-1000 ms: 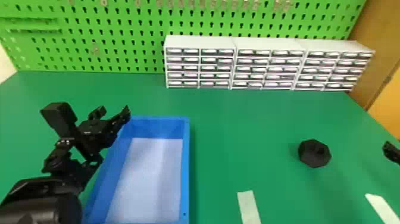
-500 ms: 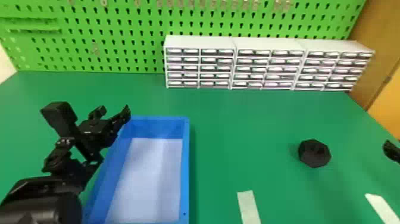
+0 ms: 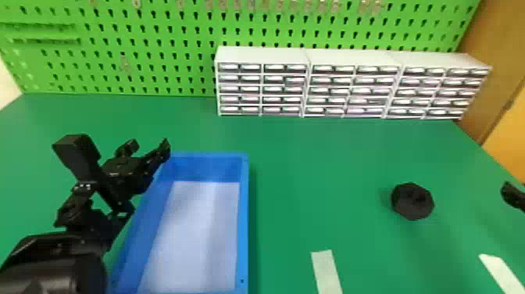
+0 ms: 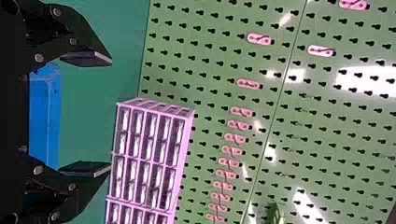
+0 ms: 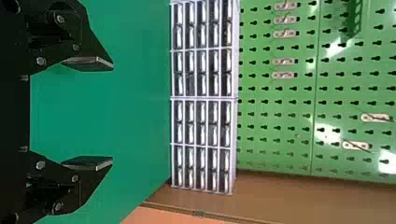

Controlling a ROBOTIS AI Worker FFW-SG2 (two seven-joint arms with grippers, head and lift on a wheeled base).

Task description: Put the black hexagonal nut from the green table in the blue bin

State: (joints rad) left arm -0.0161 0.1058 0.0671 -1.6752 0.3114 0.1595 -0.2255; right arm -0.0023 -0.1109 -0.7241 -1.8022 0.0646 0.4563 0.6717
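The black hexagonal nut lies on the green table, on its right half. Left of the middle stands the blue bin, its pale floor bare. At the bin's far left corner, in the head view, is my left gripper; the left wrist view has this left gripper open with nothing between its fingers. A tip of my right gripper shows at the head view's right edge, right of the nut. In the right wrist view the right gripper stands open, holding nothing.
White drawer cabinets line the table's back before a green pegboard. Pale tape strips mark the near part of the table. A brown panel rises beyond its right edge.
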